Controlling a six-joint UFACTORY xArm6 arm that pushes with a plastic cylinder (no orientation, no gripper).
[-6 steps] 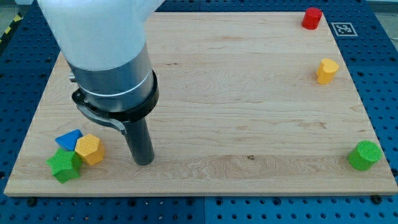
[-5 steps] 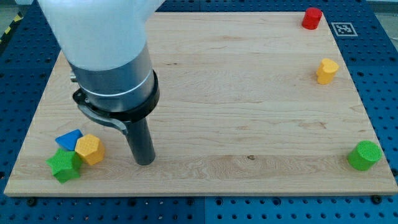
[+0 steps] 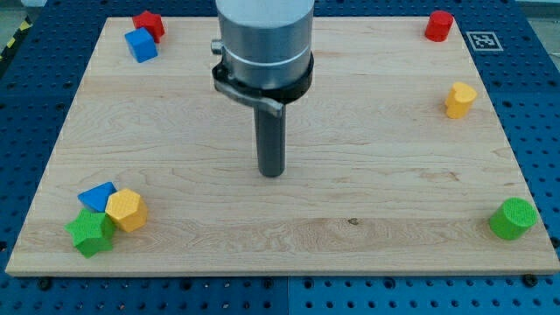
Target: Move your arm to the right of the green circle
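The green circle (image 3: 513,218), a round green block, sits at the view's bottom right near the board's right edge. My tip (image 3: 272,173) rests on the board near its middle, far to the left of the green circle and a little higher in the view. It touches no block.
A red block (image 3: 438,25) and a yellow block (image 3: 460,100) sit along the right side. A red block (image 3: 149,24) and a blue block (image 3: 140,44) are at top left. A blue triangle (image 3: 97,196), a yellow hexagon (image 3: 127,210) and a green block (image 3: 90,232) cluster at bottom left.
My tip has moved right and up the view, from beside the bottom-left cluster to the board's middle. The top-left red and blue blocks are now uncovered. No block has moved.
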